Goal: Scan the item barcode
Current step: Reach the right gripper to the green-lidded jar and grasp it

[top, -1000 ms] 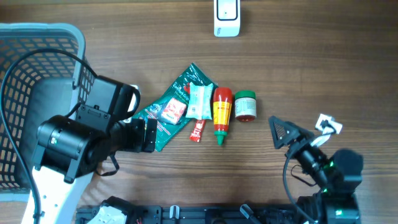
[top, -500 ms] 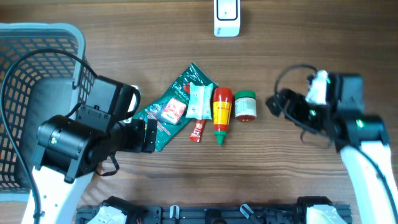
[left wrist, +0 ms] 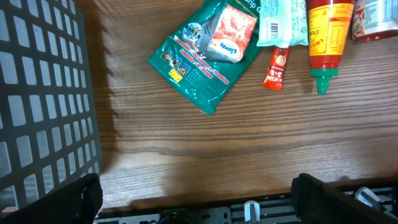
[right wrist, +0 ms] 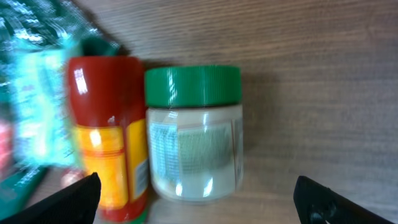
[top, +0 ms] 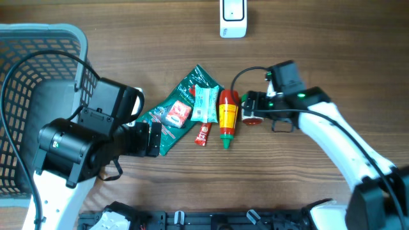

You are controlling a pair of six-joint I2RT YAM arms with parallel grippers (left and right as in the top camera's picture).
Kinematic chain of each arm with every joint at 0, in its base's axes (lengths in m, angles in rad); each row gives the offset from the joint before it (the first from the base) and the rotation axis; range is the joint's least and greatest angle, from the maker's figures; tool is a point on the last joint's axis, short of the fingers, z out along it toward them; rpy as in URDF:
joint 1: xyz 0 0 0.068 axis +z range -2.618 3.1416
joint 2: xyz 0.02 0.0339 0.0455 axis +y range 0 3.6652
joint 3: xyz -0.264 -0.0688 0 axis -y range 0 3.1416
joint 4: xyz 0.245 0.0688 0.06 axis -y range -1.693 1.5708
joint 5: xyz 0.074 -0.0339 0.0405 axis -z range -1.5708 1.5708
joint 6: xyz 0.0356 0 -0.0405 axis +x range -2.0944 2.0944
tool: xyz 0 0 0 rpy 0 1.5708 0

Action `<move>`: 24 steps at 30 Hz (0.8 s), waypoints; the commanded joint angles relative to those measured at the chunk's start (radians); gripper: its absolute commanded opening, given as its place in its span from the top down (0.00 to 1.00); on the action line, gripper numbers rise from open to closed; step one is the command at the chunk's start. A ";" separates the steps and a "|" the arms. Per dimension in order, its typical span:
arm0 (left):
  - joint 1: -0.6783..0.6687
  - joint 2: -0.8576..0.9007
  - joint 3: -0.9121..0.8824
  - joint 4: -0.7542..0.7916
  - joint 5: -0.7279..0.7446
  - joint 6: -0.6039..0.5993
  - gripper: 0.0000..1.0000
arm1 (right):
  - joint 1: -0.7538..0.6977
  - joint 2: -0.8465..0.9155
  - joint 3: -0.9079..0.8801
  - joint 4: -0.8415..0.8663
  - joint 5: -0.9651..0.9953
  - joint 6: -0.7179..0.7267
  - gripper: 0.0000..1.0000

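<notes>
Right hand (right wrist: 196, 202), spread wide and empty, faces the green-lidded jar (right wrist: 194, 134) lying centred between its fingertips.

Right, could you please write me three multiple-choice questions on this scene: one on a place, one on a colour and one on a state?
1. Where does the basket stand in the overhead view?
A. far right
B. far left
C. top centre

2. What colour is the lid of the jar?
A. red
B. white
C. green

3. How do the jaws of the right tool stand?
A. open, one on each side of the jar, touching nothing
B. shut on the jar
C. shut and empty

Answers:
1. B, as the basket fills the left edge of the overhead view.
2. C, as the right wrist view shows a ribbed green lid on the pale jar.
3. A, as both fingertips sit at the far corners of the right wrist view, well clear of the jar.
</notes>
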 commanded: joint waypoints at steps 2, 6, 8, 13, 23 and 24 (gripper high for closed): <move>0.005 -0.007 0.004 0.002 0.012 -0.010 0.00 | 0.063 0.100 0.017 0.071 0.182 0.044 0.04; 0.005 -0.007 0.004 0.002 0.012 -0.010 0.00 | 0.083 0.163 0.017 0.110 0.246 0.045 0.10; 0.005 -0.007 0.004 0.002 0.012 -0.010 0.00 | 0.082 0.193 0.017 0.121 0.272 0.044 0.13; 0.005 -0.007 0.004 0.002 0.012 -0.010 0.00 | 0.082 0.263 0.017 0.143 0.277 0.015 0.22; 0.005 -0.007 0.004 0.002 0.012 -0.010 0.00 | 0.059 0.272 0.022 0.132 -0.013 0.020 0.46; 0.005 -0.007 0.004 0.002 0.012 -0.010 0.00 | 0.053 0.269 0.025 0.126 -0.039 0.019 0.48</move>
